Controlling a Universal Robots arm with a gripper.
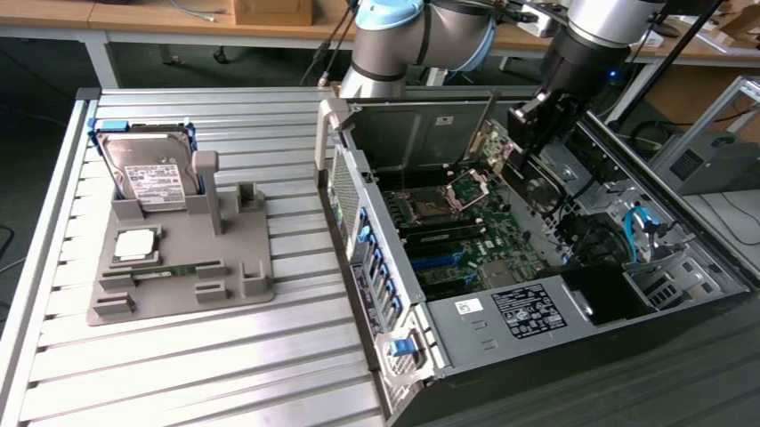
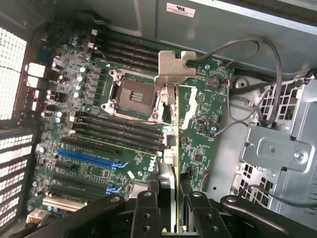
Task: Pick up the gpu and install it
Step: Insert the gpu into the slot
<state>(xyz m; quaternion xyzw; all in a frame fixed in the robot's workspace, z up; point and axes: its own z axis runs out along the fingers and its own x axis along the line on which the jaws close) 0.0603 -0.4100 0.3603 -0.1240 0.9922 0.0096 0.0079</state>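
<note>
My gripper (image 2: 173, 198) is shut on the gpu (image 2: 172, 144), a thin card seen edge-on between the two black fingers (image 2: 147, 210). Its silver bracket (image 2: 176, 67) is at the far end from the fingers. The card hangs above the green motherboard (image 2: 99, 144) inside the open computer case (image 1: 392, 294), over the area beside the CPU socket (image 2: 131, 91). In the exterior view the gripper (image 1: 537, 124) stands over the case's far right part, with the dark gpu (image 1: 529, 182) below it, tilted over the board.
On the slatted table at the exterior view's left, a grey holder (image 1: 178, 267) carries a silver hard drive (image 1: 149, 173), a CPU chip (image 1: 137, 245) and a green memory stick (image 1: 178, 269). Cables (image 2: 247, 59) and a metal drive cage (image 2: 275, 148) lie beside the motherboard.
</note>
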